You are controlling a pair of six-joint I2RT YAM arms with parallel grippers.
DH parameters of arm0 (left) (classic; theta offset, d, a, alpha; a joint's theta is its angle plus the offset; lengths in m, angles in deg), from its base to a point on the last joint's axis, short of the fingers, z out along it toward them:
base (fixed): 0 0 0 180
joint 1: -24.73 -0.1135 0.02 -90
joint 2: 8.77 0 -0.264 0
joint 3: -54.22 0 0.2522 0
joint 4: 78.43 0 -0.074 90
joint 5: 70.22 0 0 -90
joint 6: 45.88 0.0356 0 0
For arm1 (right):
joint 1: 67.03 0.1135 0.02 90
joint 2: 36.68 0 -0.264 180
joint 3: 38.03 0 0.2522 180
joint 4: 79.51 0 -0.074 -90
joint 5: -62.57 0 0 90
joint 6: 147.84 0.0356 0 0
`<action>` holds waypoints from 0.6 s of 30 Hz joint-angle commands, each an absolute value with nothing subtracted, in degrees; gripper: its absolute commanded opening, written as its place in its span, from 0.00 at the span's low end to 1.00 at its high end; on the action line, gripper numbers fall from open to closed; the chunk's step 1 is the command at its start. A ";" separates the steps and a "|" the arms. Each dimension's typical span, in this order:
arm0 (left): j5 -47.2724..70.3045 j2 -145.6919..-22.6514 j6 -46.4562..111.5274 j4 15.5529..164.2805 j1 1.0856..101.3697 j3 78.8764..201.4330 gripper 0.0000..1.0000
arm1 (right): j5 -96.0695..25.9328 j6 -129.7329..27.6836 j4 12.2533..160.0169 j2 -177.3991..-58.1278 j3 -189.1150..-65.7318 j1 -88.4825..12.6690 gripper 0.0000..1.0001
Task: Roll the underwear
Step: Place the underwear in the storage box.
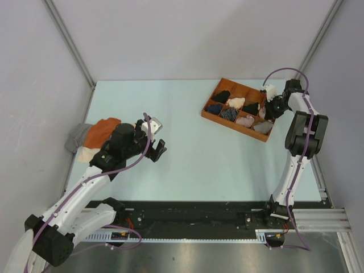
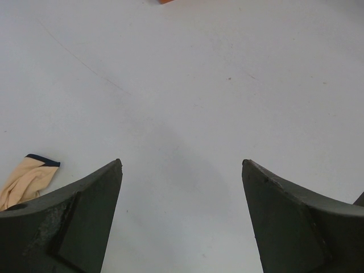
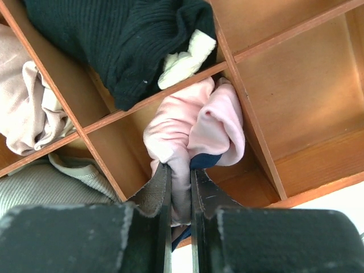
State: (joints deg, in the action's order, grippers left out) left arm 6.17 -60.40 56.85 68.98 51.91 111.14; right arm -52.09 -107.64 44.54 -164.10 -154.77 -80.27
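Note:
The underwear (image 3: 193, 125) is a bunched light pink piece with dark navy edging, hanging into a compartment of the wooden divided box (image 3: 259, 136). My right gripper (image 3: 181, 168) is shut on a fold of it, the pink fabric pinched between both fingers. In the top view the right gripper (image 1: 269, 108) is over the box's right end (image 1: 211, 114), with a bit of the pink underwear (image 1: 262, 112) showing beside it. My left gripper (image 1: 157, 151) hovers over bare table at the left, open, with nothing between its fingers (image 2: 85, 216).
Other box compartments hold a black knit (image 3: 119, 40), a beige piece (image 3: 25, 108) and a grey ribbed one (image 3: 40, 185). At the table's left edge lie an orange cloth (image 1: 103, 129), a beige-cream cloth (image 1: 86, 153) and a grey striped one (image 1: 77, 136).

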 commanded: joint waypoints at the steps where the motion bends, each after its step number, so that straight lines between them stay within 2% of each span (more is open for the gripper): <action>1: 6.42 -60.53 58.00 69.09 51.36 111.14 0.90 | -48.78 -105.83 42.88 -169.22 -157.17 -80.21 0.09; 6: 6.42 -60.53 57.92 69.09 51.36 111.14 0.90 | -53.96 -103.55 41.20 -165.19 -158.14 -82.59 0.32; 9: 6.33 -60.71 57.91 69.01 51.36 111.31 0.90 | -56.08 -103.10 40.42 -161.93 -158.84 -83.38 0.41; 14: 6.42 -60.53 57.91 68.92 51.36 111.32 0.90 | -57.13 -101.96 39.62 -159.47 -160.33 -83.56 0.48; 18: 6.42 -60.44 57.91 68.92 51.36 111.14 0.90 | -57.84 -101.43 39.62 -158.68 -161.21 -83.38 0.49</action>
